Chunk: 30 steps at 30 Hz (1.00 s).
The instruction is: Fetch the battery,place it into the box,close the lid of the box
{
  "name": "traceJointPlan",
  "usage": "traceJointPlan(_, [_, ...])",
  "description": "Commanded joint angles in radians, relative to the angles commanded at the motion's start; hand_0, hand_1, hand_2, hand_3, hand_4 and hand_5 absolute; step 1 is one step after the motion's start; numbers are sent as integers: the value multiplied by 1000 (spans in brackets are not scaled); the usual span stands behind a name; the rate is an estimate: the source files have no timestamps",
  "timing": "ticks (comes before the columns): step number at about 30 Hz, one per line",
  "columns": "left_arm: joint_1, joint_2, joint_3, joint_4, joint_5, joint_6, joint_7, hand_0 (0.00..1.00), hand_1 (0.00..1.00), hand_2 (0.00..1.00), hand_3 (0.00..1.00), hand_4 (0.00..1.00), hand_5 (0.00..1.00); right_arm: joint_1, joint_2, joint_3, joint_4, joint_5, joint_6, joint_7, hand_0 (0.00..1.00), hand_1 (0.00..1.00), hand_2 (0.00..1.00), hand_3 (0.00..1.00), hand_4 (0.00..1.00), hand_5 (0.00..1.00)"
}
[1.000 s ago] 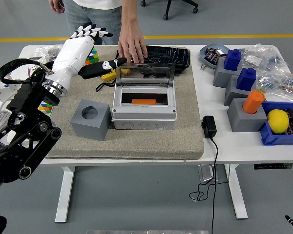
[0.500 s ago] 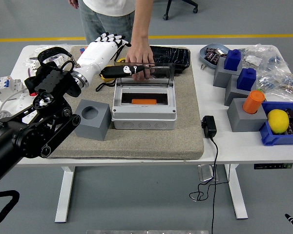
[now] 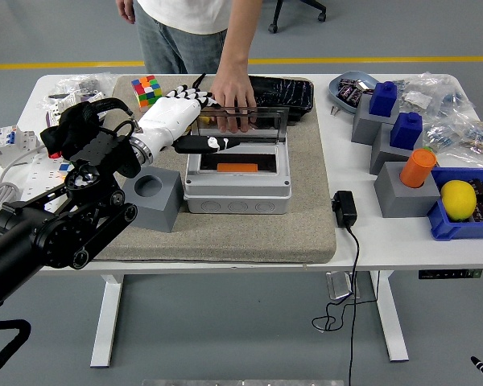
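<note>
The grey box (image 3: 237, 191) sits on the beige mat (image 3: 225, 233) with its clear lid (image 3: 253, 127) standing up at the back. An orange battery (image 3: 237, 168) lies inside the box. My left hand (image 3: 203, 121), white with black fingertips, is at the lid's left edge with its fingers spread and nothing in them. Its thumb (image 3: 208, 144) reaches over the box's back left corner. A person's hand (image 3: 234, 98) is behind the lid, seen through it.
A grey cube with a round hole (image 3: 151, 199) stands just left of the box, under my forearm. A Rubik's cube (image 3: 146, 89) and a black tray (image 3: 286, 92) are behind. A black adapter (image 3: 344, 208) and grey blocks (image 3: 402, 189) lie to the right.
My left arm has swung right and down, bringing the hand from the mat's back left to the lid's left edge. The Rubik's cube is uncovered. The person's hand has stayed at the lid.
</note>
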Motion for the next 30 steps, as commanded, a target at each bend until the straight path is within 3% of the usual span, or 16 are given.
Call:
traceJointPlan(5, [34, 33, 52, -83, -3, 0, 6, 998, 998, 968, 797, 998, 998, -5, 1, 4, 0, -1, 0, 0, 841, 809, 786, 813, 998, 998])
traceJointPlan(9, [58, 74, 115, -159, -6, -2, 14, 998, 998, 963, 795, 998, 998, -7, 1, 11, 2, -5, 1, 0, 841, 809, 786, 813, 998, 998])
traceJointPlan(14, [96, 148, 205, -290, 4, -10, 27, 998, 998, 963, 795, 998, 998, -11, -1, 15, 0, -3, 1, 1, 841, 809, 786, 813, 998, 998])
traceJointPlan(19, [137, 190, 241, -384, 13, -21, 37, 998, 998, 955, 794, 998, 998, -12, -3, 18, 0, -3, 0, 1, 841, 809, 787, 812, 998, 998])
traceJointPlan(23, [196, 178, 150, -449, 11, 14, 15, 998, 998, 925, 786, 998, 998, -9, -1, 23, 0, -6, 1, 1, 841, 808, 786, 812, 998, 998])
traceJointPlan(25, [243, 152, 72, -505, -20, 20, -1, 998, 998, 925, 786, 998, 998, -9, 2, 31, 2, -12, 1, 1, 841, 808, 786, 812, 998, 998])
traceJointPlan(26, [270, 136, 28, -541, -54, 9, -6, 998, 998, 925, 786, 998, 998, -9, 3, 33, 2, -13, 1, 1, 841, 808, 786, 812, 998, 998])
traceJointPlan(27, [288, 125, -6, -566, -82, 1, -13, 985, 918, 846, 773, 998, 998, -9, 5, 33, 2, -13, 1, 0, 840, 808, 786, 812, 998, 998])
traceJointPlan(30, [361, 78, -136, -671, -211, -29, -50, 985, 918, 846, 773, 998, 998, -13, 8, 34, 1, -13, 1, 0, 840, 808, 786, 812, 998, 998])
